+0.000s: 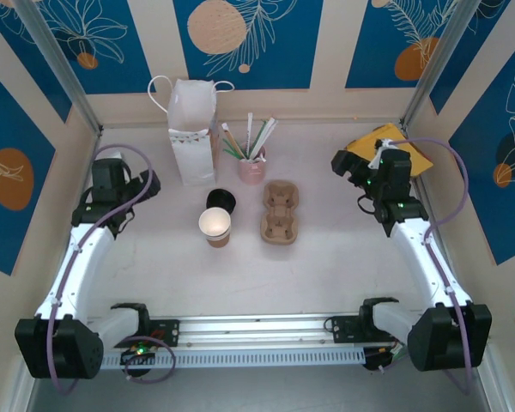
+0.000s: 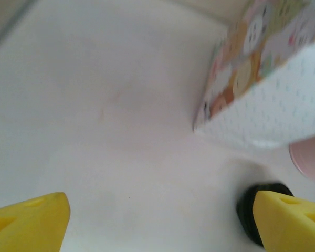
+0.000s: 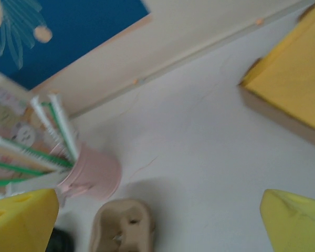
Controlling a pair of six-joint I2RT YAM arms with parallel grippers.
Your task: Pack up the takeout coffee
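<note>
Nearest thing is the metal rail (image 1: 257,330) along the front edge, and past it there's a big bare stretch of desk (image 1: 266,279), so loads of room there. Mid-desk stands the takeout coffee cup (image 1: 215,228): brown kraft paper, upright, open on top with its pale inside showing. The round black lid (image 1: 222,200) sits right behind it, and from above the cup's rim overlaps it. I can't tell what's under the lid, because the cup hides its lower edge. Just right of both, across a slim gap, lies a brown pulp carrier (image 1: 280,211). The left claw (image 1: 142,184) hovers left of the lid and well apart from it, yellow fingers spread wide and holding nothing. Its wrist cam looks over bare desk, with the lid half tucked behind one fingertip. The right claw (image 1: 350,163) hangs over by the right wall, fingers also wide apart and empty, just beside a flat yellow packet (image 1: 400,144). Further back a pink cup (image 1: 251,169) full of straws stands just behind the carrier. The white paper bag (image 1: 193,137) stands upright just left of the pink cup. The walls (image 1: 326,101) box the desk in on the left, right and back, so it's tightest in the back corners.
</note>
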